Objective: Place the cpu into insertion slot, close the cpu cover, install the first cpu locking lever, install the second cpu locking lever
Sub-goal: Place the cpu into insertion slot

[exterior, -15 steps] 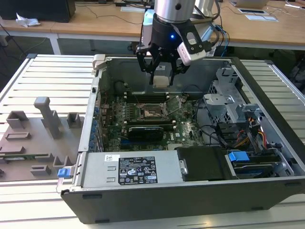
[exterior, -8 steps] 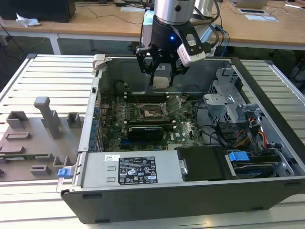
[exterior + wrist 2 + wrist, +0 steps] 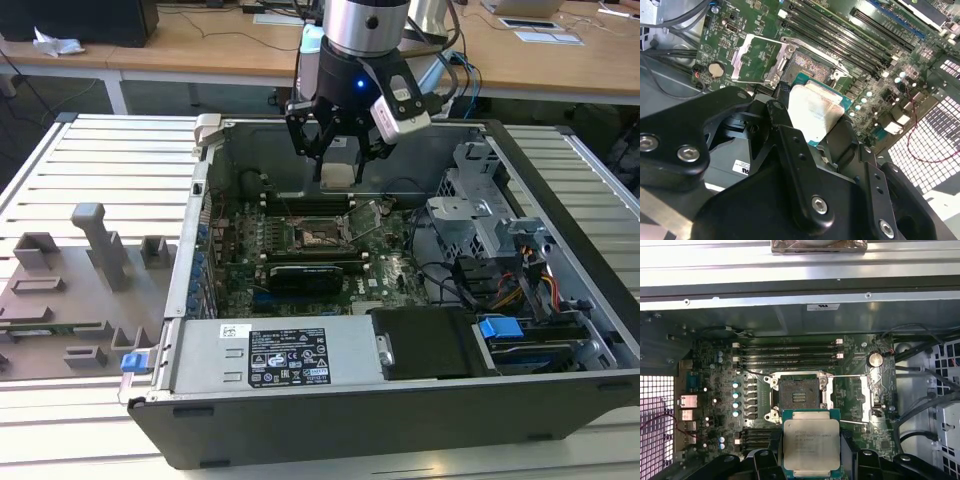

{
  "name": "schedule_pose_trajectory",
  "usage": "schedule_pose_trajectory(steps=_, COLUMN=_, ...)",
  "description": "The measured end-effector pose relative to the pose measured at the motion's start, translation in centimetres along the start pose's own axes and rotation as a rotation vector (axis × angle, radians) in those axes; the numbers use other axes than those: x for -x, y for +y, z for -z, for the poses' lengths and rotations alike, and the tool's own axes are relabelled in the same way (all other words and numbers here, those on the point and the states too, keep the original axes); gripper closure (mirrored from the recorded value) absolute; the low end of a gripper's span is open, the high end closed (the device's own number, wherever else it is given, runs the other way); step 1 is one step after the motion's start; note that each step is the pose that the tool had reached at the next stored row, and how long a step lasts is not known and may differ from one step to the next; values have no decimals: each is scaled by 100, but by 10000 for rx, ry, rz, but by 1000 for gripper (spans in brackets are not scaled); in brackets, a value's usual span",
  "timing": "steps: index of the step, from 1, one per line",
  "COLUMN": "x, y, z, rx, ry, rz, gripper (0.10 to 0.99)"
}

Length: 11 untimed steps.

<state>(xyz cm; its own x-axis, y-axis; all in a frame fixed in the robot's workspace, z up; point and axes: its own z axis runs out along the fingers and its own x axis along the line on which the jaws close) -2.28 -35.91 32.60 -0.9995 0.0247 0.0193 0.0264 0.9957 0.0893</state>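
My gripper (image 3: 338,168) is shut on the cpu (image 3: 338,177), a flat square chip with a dull silver top, and holds it level above the motherboard inside the open computer case. In both wrist views the cpu (image 3: 811,445) (image 3: 815,112) sits between the black fingers (image 3: 771,460). The insertion slot (image 3: 800,392) (image 3: 810,62) (image 3: 320,237) lies open and uncovered, a short way off from the chip and below it. The cpu cover (image 3: 869,399) (image 3: 776,65) is swung open and lies beside the slot. Thin wire levers (image 3: 850,376) stand unlatched along the cover.
Long black memory slots (image 3: 790,354) run beside the socket. The case walls (image 3: 190,250) ring the board, with a drive cage and cables (image 3: 480,230) on the exterior view's right and a power supply (image 3: 290,355) in front. A grey fixture tray (image 3: 90,280) lies outside on the left.
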Motion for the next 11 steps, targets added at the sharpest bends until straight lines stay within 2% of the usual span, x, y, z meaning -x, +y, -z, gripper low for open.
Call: schedule_pose_trajectory(steps=11, x=1, y=-5, z=-51, rx=0, ry=0, rz=0, gripper=545)
